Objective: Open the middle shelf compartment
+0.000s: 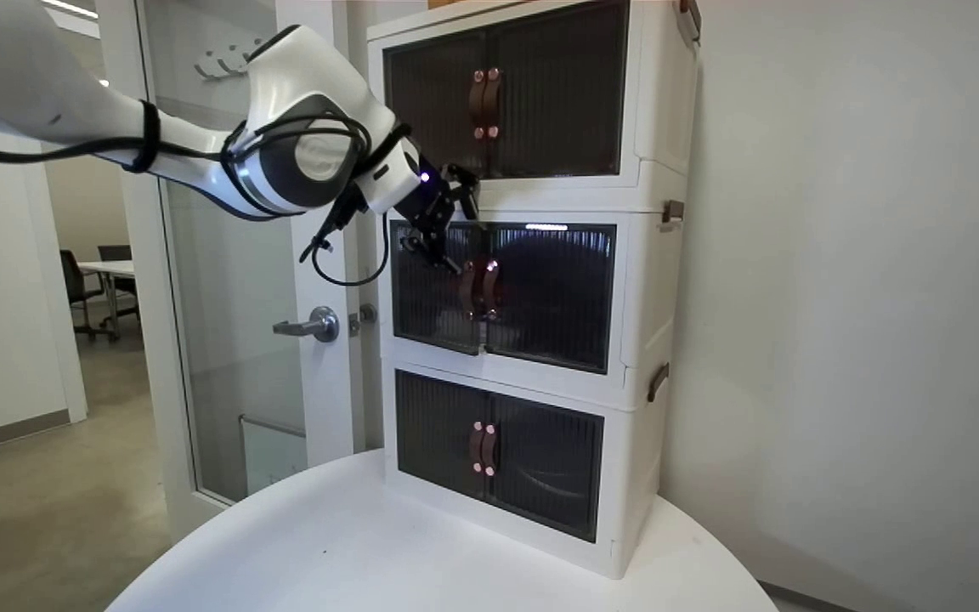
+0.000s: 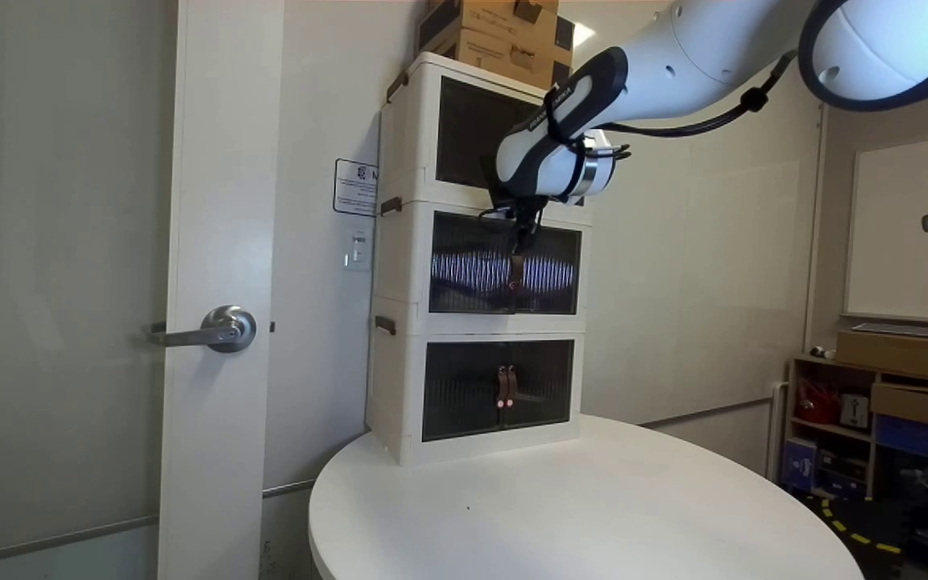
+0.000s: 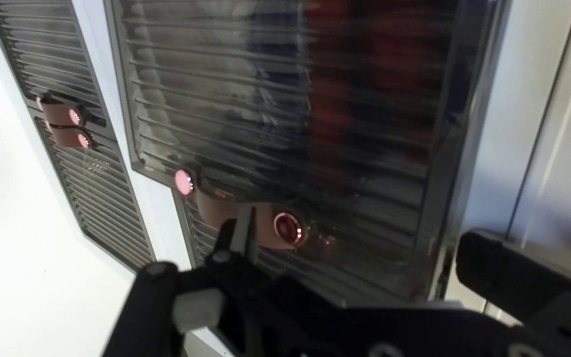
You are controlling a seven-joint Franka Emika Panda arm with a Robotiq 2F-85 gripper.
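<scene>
Middle shelf compartment (image 1: 553,297): sits between the top tier (image 1: 557,93) and bottom tier (image 1: 549,476), behind dark ribbed double doors.
Left door (image 1: 430,314): looks slightly ajar at the free edge; by that sign, only at the start of opening.
Left strap handle (image 3: 223,210): runs upright along that edge; lies below the middle of the gripper (image 1: 466,244), just right of the lower fingertip (image 1: 453,266) in an exterior view.
Gripper: stands wide, with fingers (image 3: 484,267) one above the other and nothing held between.
Lower fingertip: overlaps the handle in the wrist view; cannot tell whether touching or just in front.
Next pull: probably calls for catching that strap, then swinging outward and left, at some risk of slipping off.
Round table (image 1: 421,544): carries all three tiers.
</scene>
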